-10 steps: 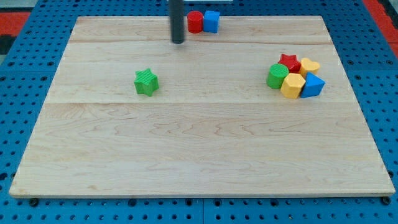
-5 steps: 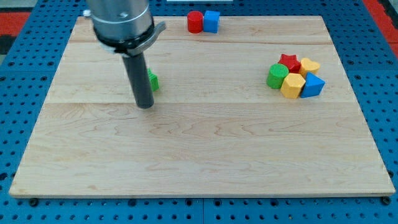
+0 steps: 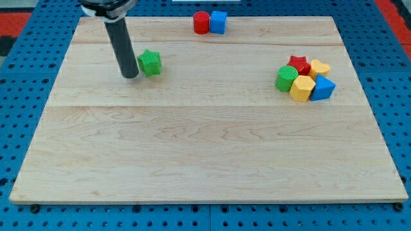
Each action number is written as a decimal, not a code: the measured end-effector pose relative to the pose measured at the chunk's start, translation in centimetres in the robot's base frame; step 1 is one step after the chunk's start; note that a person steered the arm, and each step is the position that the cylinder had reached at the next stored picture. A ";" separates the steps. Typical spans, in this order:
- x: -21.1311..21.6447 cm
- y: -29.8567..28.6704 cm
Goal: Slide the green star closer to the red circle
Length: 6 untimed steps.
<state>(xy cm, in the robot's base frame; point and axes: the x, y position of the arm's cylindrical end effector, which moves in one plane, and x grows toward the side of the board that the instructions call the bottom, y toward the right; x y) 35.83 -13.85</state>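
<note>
In the camera view, your bare rod's tip [image 3: 131, 75] grasps nothing, touching the green plastic star [image 3: 149, 63] on its lower-left. The red plastic circle [image 3: 202, 22] sits up-right of that star; push steadily along that diagonal.

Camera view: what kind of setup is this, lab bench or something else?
Most likely a lab test bench for robot pushing. A bare wooden board lies on a blue perforated base, a few small coloured blocks sit on it, and my tip is just left of the green star.
</note>
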 end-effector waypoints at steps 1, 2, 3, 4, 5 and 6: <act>-2.0 3.5; -4.0 6.5; -6.1 8.8; -8.2 10.6; -8.6 11.8; -8.6 13.2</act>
